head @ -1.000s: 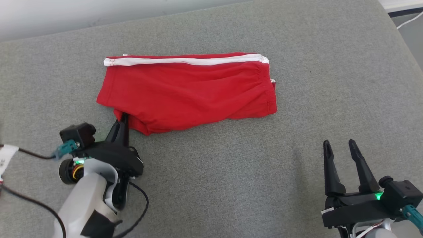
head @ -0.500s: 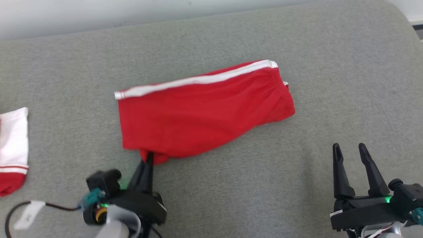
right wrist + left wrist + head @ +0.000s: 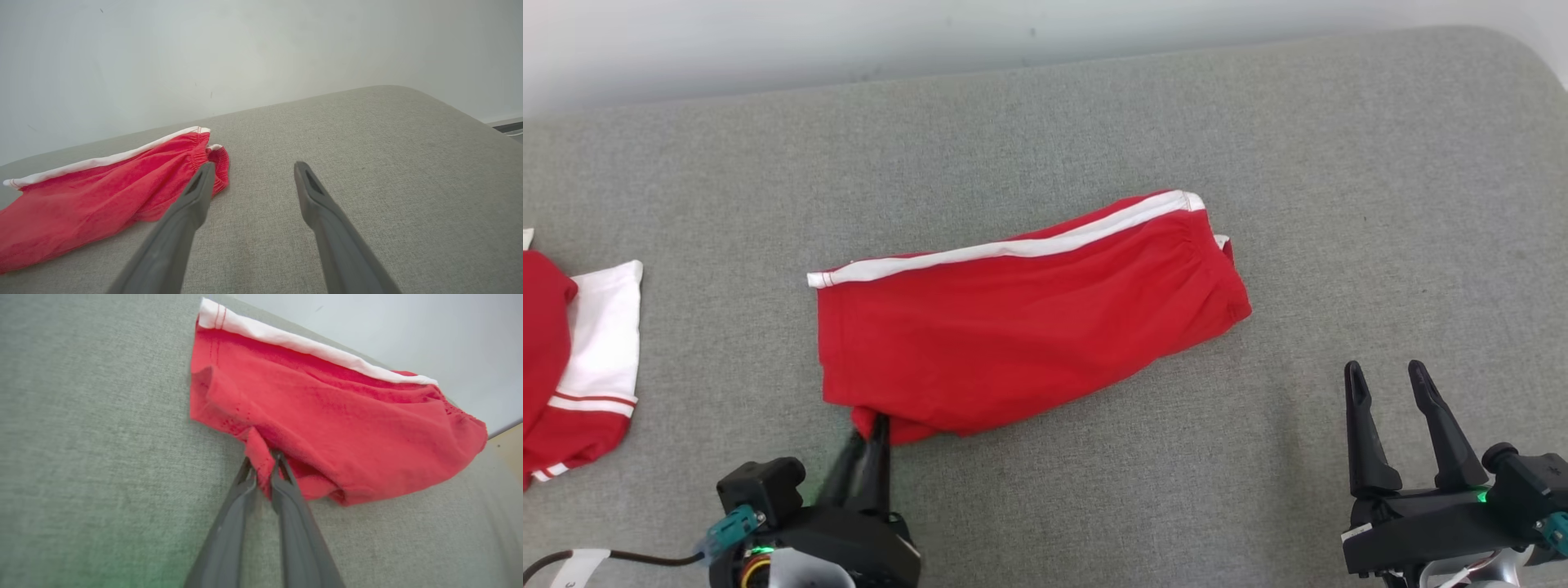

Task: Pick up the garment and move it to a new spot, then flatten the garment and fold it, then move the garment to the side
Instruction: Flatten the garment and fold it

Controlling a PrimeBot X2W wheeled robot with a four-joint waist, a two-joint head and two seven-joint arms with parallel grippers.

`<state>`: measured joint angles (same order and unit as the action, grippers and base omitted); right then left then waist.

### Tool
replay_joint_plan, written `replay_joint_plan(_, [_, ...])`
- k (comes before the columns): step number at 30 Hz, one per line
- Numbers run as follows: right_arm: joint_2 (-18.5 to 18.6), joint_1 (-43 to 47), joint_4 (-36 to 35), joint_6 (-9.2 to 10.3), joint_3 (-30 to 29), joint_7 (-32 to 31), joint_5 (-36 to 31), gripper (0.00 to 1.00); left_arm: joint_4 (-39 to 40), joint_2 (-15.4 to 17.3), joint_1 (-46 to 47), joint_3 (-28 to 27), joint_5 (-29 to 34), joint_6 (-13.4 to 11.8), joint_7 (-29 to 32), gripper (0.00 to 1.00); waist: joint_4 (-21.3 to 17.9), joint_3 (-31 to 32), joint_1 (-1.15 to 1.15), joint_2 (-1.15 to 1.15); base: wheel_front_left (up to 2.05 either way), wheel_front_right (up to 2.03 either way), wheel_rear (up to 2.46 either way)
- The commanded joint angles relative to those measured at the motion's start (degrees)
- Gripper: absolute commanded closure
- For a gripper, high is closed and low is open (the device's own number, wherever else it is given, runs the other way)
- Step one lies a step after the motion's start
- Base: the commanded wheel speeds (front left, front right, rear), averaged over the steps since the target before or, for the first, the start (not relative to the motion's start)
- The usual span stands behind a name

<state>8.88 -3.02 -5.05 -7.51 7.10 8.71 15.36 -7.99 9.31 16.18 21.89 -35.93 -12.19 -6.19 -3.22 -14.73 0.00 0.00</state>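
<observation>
The garment (image 3: pixel 1029 327) is a pair of red shorts with a white side stripe, folded flat and lying slanted across the grey cushion (image 3: pixel 1094 506). My left gripper (image 3: pixel 866 429) sits at its near left corner. In the left wrist view a fold of the red garment (image 3: pixel 327 424) is pinched between the nearly closed tips of the left gripper (image 3: pixel 263 465). My right gripper (image 3: pixel 1388 376) stands open and empty at the lower right, apart from the cloth. Through the right wrist view the garment (image 3: pixel 102 196) lies left of the right gripper (image 3: pixel 253 169).
A second red and white garment (image 3: pixel 580 367) lies at the far left edge. A pale wall (image 3: pixel 1013 33) runs along the back of the cushion. The cushion's rounded corner (image 3: pixel 1527 49) is at the upper right.
The garment's left end has been dragged towards me, so it now lies slanted. The head camera has shifted, bringing the second garment into view. The right gripper stays open.
</observation>
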Motion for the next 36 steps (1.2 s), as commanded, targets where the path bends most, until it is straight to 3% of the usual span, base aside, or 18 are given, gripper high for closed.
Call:
replay_joint_plan(1, [0.2, 0.3, -0.1, 0.04, -0.1, -0.1, -0.2, 0.0, 0.1, 0.9, -1.0, -0.3, 0.9, -0.7, -0.6, 0.0, 0.0, 0.4, 0.0, 0.0, 0.0, 0.0, 0.0])
replay_joint_plan(10, [0.7, -0.2, 0.1, 0.04, -1.6, -0.2, -1.2, 0.0, 3.1, 4.4, -3.3, -3.8, 4.3, -5.5, -4.6, 0.0, 0.5, 2.2, 0.0, 0.0, 0.0, 0.0, 0.0])
replay_joint_plan(25, [3.0, -1.8, 0.9, 0.04, 0.0, -0.9, -3.3, 0.0, 13.5, 8.9, -3.3, -3.1, 15.7, -5.2, -8.8, 0.0, 2.6, 5.8, 0.0, 0.0, 0.0, 0.0, 0.0])
replay_joint_plan(36, [3.5, -0.3, 1.6, 0.04, 1.2, -2.5, -3.5, 0.0, 12.7, 8.6, -4.9, -2.6, 15.6, -5.1, -8.7, 0.0, 3.2, 7.5, 0.0, 0.0, 0.0, 0.0, 0.0])
